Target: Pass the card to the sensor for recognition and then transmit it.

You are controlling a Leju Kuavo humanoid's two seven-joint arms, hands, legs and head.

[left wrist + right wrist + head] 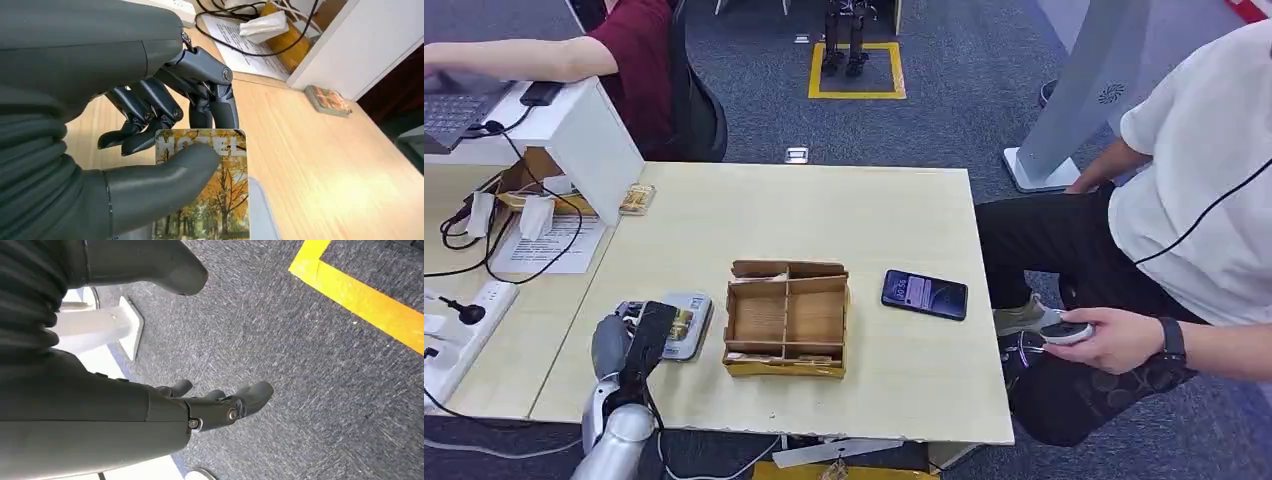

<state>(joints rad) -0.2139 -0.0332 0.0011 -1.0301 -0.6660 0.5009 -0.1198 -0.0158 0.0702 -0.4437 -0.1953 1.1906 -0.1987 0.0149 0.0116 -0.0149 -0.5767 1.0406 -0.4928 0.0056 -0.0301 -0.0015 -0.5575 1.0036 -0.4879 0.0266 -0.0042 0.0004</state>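
A hotel card [220, 190] printed with yellow autumn trees is pinched by my left hand [165, 150]: the thumb presses on its face and the dark fingers [150, 107] curl behind its upper edge. Under the card lies the pale grey sensor pad [260, 210]. From the head view, the left hand [636, 345] is at the table's front left, over the sensor pad [696, 330], and covers most of the card [682, 322]. My right hand [220, 405] hangs over grey carpet, fingers apart from the thumb and holding nothing.
A wooden divided box [786, 318] stands right of the sensor, a phone [924, 294] beyond it. A small stack of cards lies by a white stand [584, 135] with cables. One person sits at the right holding a controller [1064, 330]; another sits at the far left.
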